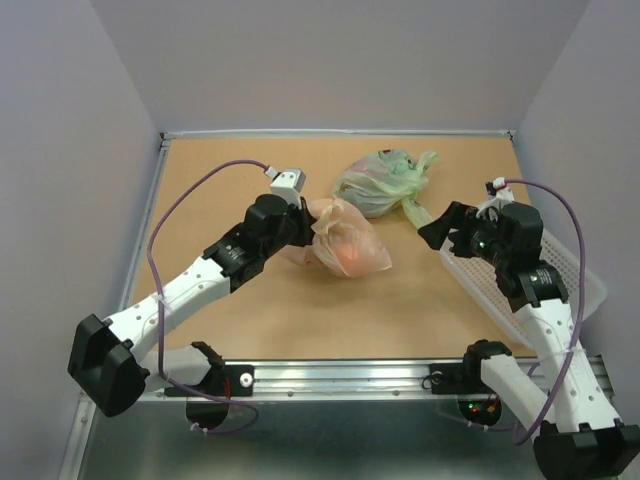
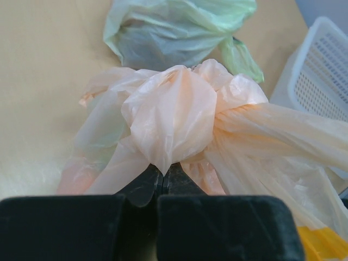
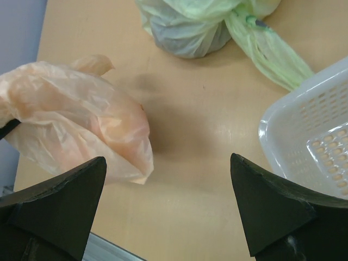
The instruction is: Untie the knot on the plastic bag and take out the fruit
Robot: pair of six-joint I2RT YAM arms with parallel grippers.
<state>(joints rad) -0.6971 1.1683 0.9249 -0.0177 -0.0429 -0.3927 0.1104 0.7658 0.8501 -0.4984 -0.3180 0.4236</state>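
The left gripper point(image 2: 162, 173) is clenched on a loose lobe of the plastic bag point(image 2: 168, 117). In the left wrist view its two dark jaws meet at the bottom centre of the frame, with a fold of peach-orange film pinched between them. Just past that lobe, up and to the right of the frame's centre, sits the knot point(image 2: 232, 100), where the film gathers tight. From it the twisted strands run out toward the right edge, so the long axis of the tie lies roughly across this gripper's line of reach rather than along it. In the top view the bag lies at the centre of the table point(image 1: 300, 320), touching the left gripper on its left side, and a round orange fruit point(image 1: 350, 258) shows through the film low in the bag. The right gripper point(image 3: 168, 209) is spread wide and holds nothing. In its own view the bag sits at the left of the frame, well apart from both fingertips. The left arm is plainly the nearer one. My judgement is that the right arm must cross leftward to take the strands opposite the left's pinch. A pale green bag point(image 1: 380, 180) lies beyond, toward the top of the frame, and a white basket point(image 1: 555, 290) stands at the right.
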